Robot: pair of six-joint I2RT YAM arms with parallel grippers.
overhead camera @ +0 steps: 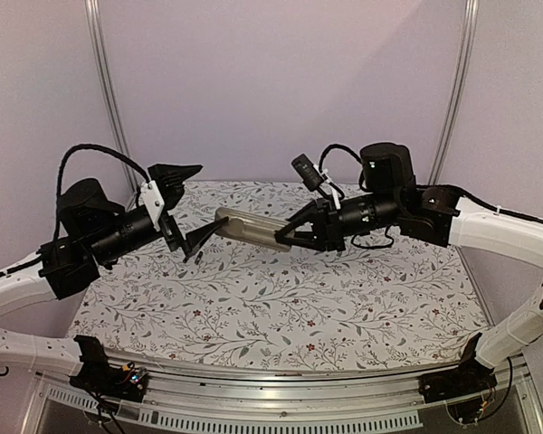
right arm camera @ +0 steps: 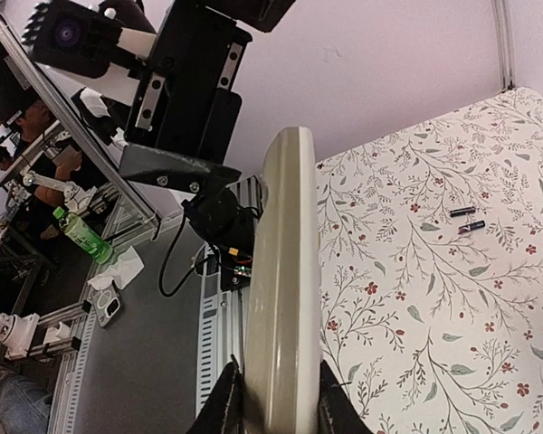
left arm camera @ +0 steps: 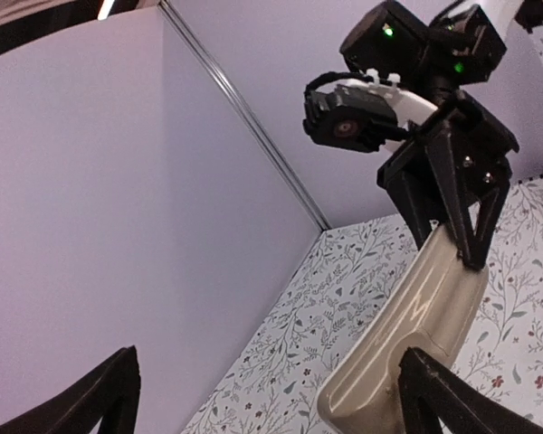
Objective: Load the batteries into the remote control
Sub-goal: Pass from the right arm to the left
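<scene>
Behind the metal rail is the floral tabletop (overhead camera: 281, 307). Above its middle, the right hand (right arm camera: 276, 402) pinches one end of the remote (overhead camera: 247, 226), which is held off the tabletop with its tan-grey back showing. Its buttons are hidden in every view. The left hand (left arm camera: 267, 362) is spread wide around the remote's free end, with one finger (left arm camera: 443, 398) just beside it. I cannot tell whether they touch, though the left wrist view shows that end. The two batteries (right arm camera: 467, 219) lie side by side on the tabletop, apart from the remote. From above they are hard to make out against the print.
</scene>
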